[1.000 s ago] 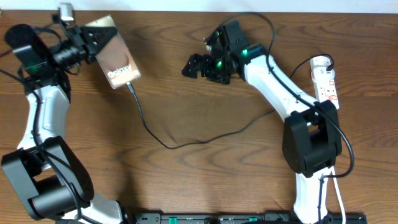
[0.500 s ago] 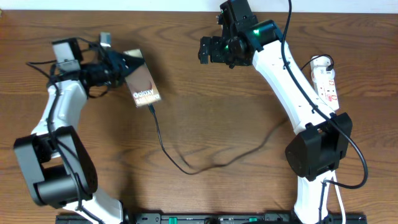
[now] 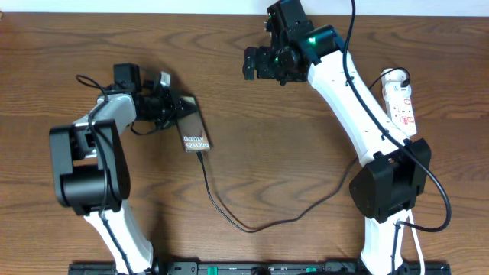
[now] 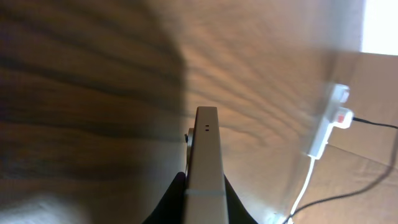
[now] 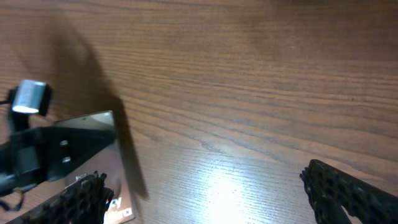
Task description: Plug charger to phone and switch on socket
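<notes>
Change noted: over the last second the left arm has carried the phone (image 3: 195,131) away from the far-left edge of the bench (image 3: 290,130) and nearer to the socket (image 3: 399,95), though the two are still well apart. The charger (image 3: 229,218) has trailed along with it, its tip staying at the phone's lower end. I judge the plugging step likely complete; the socket switch looks to be what remains.

The left fingers (image 4: 169,206) are clamped fully shut on the phone's upper end, holding it tilted off the wood. The right fingers (image 5: 348,186) stand spread wide and empty. They have risen and now hover between phone and socket, towards the bench's far edge.

Not verifiable:
- Whether the plug is fully seated: the joint is too small in the overhead view, and the left wrist view shows the phone edge-on only.
- The switch position on the socket: the red marks are visible but unreadable.
- The charger's far end, which passes behind the right arm.
</notes>
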Controlling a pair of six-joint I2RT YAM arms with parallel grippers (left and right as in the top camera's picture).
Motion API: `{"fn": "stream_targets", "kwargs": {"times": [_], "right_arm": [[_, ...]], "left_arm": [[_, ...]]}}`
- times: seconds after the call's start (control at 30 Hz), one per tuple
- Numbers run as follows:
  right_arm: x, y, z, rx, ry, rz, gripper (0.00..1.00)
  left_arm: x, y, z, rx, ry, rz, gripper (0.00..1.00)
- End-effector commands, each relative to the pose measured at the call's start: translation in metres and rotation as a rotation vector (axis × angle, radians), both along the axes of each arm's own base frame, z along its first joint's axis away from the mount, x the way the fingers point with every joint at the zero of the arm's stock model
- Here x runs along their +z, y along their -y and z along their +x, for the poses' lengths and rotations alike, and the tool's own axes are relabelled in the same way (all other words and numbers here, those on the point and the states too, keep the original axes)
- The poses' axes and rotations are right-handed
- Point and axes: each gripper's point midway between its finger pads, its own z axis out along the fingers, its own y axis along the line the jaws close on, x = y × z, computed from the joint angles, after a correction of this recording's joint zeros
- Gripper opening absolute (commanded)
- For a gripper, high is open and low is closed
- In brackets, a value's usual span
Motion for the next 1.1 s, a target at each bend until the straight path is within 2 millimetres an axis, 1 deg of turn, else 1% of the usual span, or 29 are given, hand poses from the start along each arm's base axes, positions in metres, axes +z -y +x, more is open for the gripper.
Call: {"fn": "stream_targets", "kwargs": {"times": [0.0,0.17,0.37,0.5,0.57,0.63,0.73,1.0,1.03,1.07], "right_arm": [[0.019,-0.001,0.001,0.01,0.048,0.006,0.99],[0.019,-0.001,0.001,0.011,0.049,0.006,0.99],[0.02,-0.003,0.0,0.015,0.05,0.006,0.99],[0.02,-0.004,0.0,0.016,0.05,0.006,0.99],[0.02,-0.004,0.0,0.017,0.05,0.007,0.99],[0.02,-0.004,0.0,0.017,0.05,0.006,0.99],[0.02,-0.005,-0.001,0.02,0.05,0.006,0.99],[0.02,-0.007,-0.002,0.022,0.05,0.006,0.99],[0.02,-0.007,-0.002,0.023,0.049,0.006,0.99],[0.02,-0.007,-0.002,0.022,0.049,0.006,0.99]], "left_arm": [[-0.007,0.0,0.0,-0.013,-0.007,0.0,0.07],[-0.013,-0.004,0.0,-0.004,-0.014,0.032,0.07],[-0.028,-0.018,-0.005,0.026,-0.063,0.143,0.07],[-0.03,-0.02,-0.007,0.03,-0.078,0.159,0.08],[-0.03,-0.02,-0.007,0.03,-0.078,0.158,0.1],[-0.03,-0.02,-0.007,0.03,-0.079,0.158,0.15],[-0.03,-0.02,-0.008,0.029,-0.079,0.158,0.17],[-0.03,-0.02,-0.008,0.03,-0.08,0.158,0.17],[-0.03,-0.02,-0.008,0.03,-0.08,0.158,0.23],[-0.03,-0.02,-0.008,0.03,-0.08,0.158,0.27]]}}
